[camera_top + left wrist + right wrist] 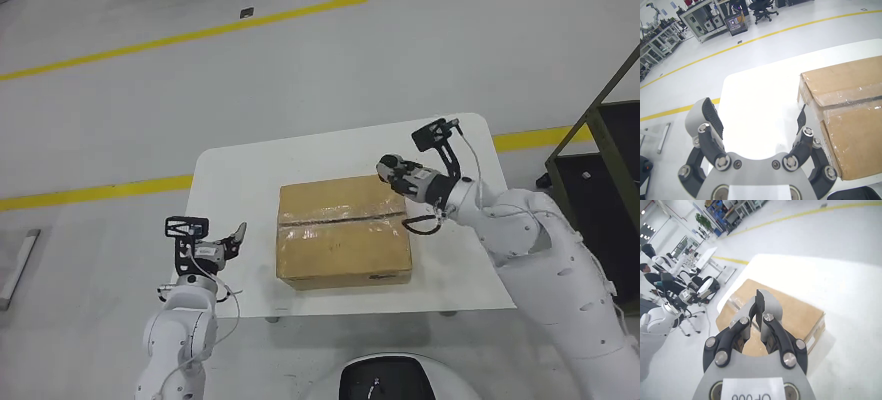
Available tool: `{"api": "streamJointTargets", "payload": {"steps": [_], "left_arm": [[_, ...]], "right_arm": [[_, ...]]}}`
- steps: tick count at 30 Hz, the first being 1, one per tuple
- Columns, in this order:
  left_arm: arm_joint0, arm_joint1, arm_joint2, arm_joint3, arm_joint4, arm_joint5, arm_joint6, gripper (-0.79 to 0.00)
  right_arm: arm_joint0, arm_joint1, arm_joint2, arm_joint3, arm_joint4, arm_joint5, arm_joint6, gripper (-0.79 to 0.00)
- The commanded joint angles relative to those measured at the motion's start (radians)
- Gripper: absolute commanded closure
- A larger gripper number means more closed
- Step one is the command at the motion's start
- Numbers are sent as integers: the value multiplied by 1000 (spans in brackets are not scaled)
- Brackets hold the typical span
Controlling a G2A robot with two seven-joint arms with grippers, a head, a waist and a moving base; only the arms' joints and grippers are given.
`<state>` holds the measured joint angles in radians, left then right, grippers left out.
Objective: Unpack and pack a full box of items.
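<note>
A brown cardboard box [342, 231] sits in the middle of the white table [240, 170], its top flaps closed and sealed with clear tape along the seam. In the left wrist view the box [851, 121] lies just beside one fingertip. My left gripper [208, 232] hangs open over the table's near left edge, a short way from the box's left side, with nothing between its fingers [712, 115]. My right gripper [392, 172] is shut above the box's far right corner, holding nothing that I can see. The right wrist view shows its fingers [759, 306] pressed together over the box top [795, 313].
A dark metal rack [600, 170] stands off the table's right side. Yellow lines [180, 38] cross the grey floor behind the table. White table surface lies bare to the left of the box [757, 94] and at its far right.
</note>
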<state>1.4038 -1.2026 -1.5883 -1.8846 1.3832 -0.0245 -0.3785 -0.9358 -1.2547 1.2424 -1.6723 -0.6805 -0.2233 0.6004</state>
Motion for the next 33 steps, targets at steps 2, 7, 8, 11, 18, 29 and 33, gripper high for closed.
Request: {"api": "streamJointTargets", "payload": {"steps": [2,7,8,11,18,29,33], "left_arm": [[0,-1,-15,7,-25,10,-11,-785],[12,0,-40,8,-32,27,-3,-785],[14,-1,-43,6,-31,34,-1,-785],[18,-2,-52,-2,-33,54,8,-785],[19,-2,-59,-7,-34,71,11,-785],[19,-2,-59,-7,-34,71,11,-785],[22,-3,-62,-4,-37,74,20,-785]], "right_arm": [[-9,-2,-71,-18,-277,1,-133,0],[-3,-11,-152,29,-409,15,-204,0],[-3,-11,-152,29,-409,15,-204,0],[-3,-11,-152,29,-409,15,-204,0],[1,-12,-170,33,-432,-31,-208,0],[247,-116,-491,342,-435,-119,-347,0],[329,-168,-575,466,-396,-132,-388,0]]}}
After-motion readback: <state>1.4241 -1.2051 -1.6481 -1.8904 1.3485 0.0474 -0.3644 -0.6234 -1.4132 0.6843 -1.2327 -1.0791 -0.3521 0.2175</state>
